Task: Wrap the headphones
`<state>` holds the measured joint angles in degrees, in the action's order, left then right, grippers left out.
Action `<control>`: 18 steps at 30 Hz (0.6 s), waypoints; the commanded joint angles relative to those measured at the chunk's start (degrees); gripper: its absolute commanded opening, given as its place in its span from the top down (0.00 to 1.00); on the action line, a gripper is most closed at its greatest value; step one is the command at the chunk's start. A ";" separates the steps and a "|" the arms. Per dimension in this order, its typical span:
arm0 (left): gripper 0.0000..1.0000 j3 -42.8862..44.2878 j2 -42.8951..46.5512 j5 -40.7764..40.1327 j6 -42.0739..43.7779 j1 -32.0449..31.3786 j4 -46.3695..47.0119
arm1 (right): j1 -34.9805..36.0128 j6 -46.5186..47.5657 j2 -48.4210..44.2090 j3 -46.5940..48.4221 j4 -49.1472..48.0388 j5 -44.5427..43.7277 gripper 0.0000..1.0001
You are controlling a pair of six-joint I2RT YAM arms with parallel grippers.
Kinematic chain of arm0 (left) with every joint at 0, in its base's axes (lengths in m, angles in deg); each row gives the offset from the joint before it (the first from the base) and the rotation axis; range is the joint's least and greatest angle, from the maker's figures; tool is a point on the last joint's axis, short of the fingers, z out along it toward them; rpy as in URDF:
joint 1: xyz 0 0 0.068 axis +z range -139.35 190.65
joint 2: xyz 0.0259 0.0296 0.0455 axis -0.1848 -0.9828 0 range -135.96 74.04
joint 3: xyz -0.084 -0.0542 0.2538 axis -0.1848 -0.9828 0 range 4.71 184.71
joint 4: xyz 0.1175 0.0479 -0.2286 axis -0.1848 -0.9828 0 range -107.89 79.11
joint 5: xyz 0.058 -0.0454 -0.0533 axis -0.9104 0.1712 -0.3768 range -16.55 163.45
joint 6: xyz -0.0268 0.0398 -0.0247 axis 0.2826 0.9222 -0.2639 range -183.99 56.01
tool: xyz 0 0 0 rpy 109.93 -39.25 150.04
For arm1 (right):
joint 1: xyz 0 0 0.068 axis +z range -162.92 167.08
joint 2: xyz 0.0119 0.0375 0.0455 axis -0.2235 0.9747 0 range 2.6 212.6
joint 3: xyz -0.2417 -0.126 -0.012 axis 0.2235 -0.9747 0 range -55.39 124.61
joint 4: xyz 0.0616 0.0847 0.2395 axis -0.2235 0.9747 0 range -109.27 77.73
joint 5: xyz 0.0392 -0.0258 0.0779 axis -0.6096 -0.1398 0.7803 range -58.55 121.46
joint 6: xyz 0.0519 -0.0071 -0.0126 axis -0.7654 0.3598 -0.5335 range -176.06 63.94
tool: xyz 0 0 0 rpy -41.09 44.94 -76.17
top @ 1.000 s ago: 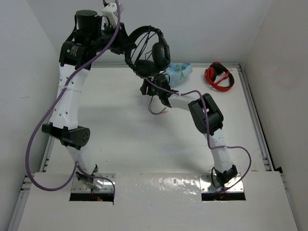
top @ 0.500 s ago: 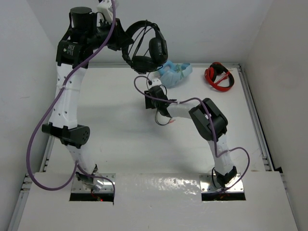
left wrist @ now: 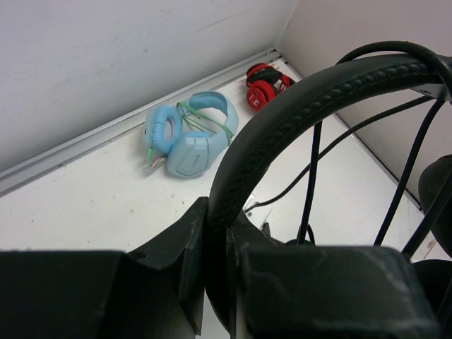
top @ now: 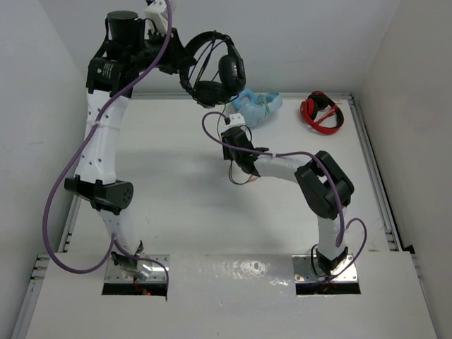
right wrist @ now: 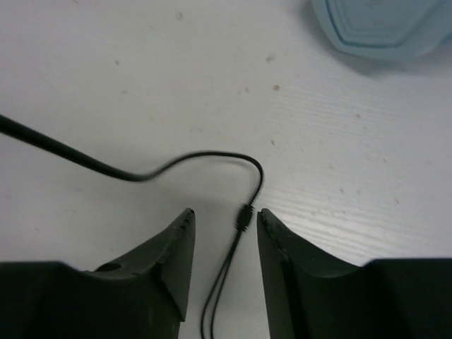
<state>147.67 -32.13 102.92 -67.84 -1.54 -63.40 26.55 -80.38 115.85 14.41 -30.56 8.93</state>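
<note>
My left gripper is raised high at the back and is shut on the thin headband of the black headphones; the earcups hang to its right. The long black cable drops from them in a loop to the table, its coloured plugs lying below. My right gripper is low over the table. In the right wrist view it is open, with the cable's splitter lying between the fingers, untouched.
The light-blue headphones lie at the back, just beyond my right gripper, and also show in the right wrist view. The red-and-black headphones lie at the back right. Walls close the table at the back and sides.
My left gripper held the black headphones at the same height. My right gripper moved right and toward the front along the cable, and its elbow swung right.
</note>
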 commanded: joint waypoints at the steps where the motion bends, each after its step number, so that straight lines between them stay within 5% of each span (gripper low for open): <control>1: 1.00 3.21 0.18 1.55 -2.38 0.76 4.26 | 0.35 0.76 -2.78 -0.99 2.92 -7.25 0.58; 4: 1.00 3.56 0.00 1.46 -2.47 0.76 4.26 | 0.26 -0.38 1.17 3.21 8.54 -8.15 0.45; 13: 1.00 3.12 0.88 1.29 -2.56 1.20 4.26 | -0.26 -7.06 11.62 9.56 14.88 -4.29 0.45; 16: 1.00 2.94 0.96 1.46 -3.08 1.64 4.35 | -0.88 -7.67 13.74 12.89 17.59 -0.95 0.63; 17: 1.00 2.51 0.97 1.46 -3.69 1.99 4.70 | -1.14 -7.76 15.14 14.73 19.44 0.45 0.86; 18: 1.00 2.50 0.88 1.46 -4.22 2.25 5.05 | -1.23 -7.42 15.33 14.84 19.46 1.16 0.95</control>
<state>148.37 -32.89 103.12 -68.92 -0.64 -62.97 26.35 -86.70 128.55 26.43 -16.73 6.37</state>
